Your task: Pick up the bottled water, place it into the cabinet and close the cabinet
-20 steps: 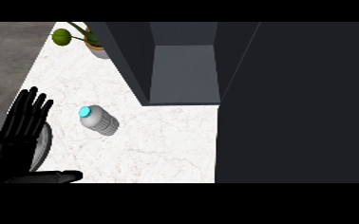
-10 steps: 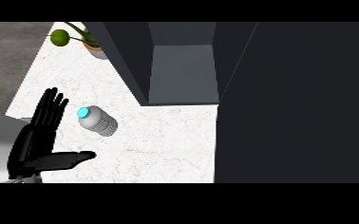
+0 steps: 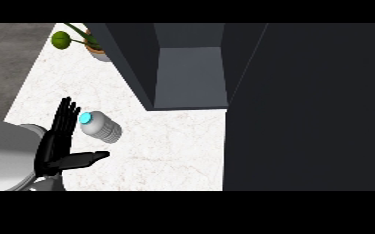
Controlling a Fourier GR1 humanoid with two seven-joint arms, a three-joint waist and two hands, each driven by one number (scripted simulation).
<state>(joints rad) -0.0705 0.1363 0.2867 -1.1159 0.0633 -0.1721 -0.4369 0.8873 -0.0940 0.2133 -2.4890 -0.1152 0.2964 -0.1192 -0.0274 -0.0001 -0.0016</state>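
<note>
Marble counter (image 3: 168,148), bottled water (image 3: 101,127) standing beside flat-open, empty left robot hand (image 3: 57,146), open cabinet (image 3: 190,74), plant (image 3: 73,39) beyond

— Any writing, labels or numbers on your feed?

— None that I can read. The bottle (image 3: 102,128) is too small from my view to tell whether anything is printed on it.

— And the cabinet (image 3: 129,59)?

— I see no lettering or signs on it.
</note>
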